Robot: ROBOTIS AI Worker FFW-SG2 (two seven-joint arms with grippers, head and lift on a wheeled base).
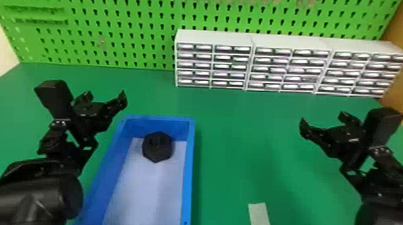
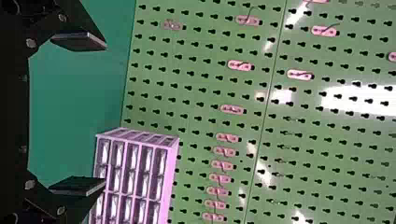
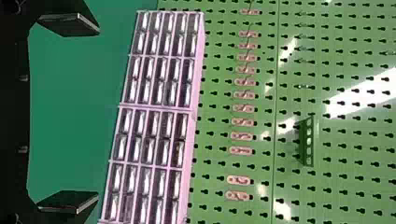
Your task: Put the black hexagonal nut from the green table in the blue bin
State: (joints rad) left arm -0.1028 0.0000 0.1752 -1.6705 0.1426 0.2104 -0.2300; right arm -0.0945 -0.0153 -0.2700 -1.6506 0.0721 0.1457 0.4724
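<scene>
Two tools are present, both unloaded; the left tool is at the centre left of the head view, its two flat fingers spread wide with an empty gap between them; the right tool is at the centre right of the frame, its fingers likewise wide apart and gripping nothing.

One black hexagonal nut is located inside the blue bin, left of the frame's centre; it sits on the pale bin floor, near the bin's upper end as seen in the frame; whether it touches the end wall cannot be told.

The bin rests on the green counter and extends to the lower edge of the frame, between the left arm and the frame's centre line; one pale strip lies on the counter at the lower right of centre; a row of drawer cabinets stands at the upper right; a green pegboard spans the top of the frame behind them.
</scene>
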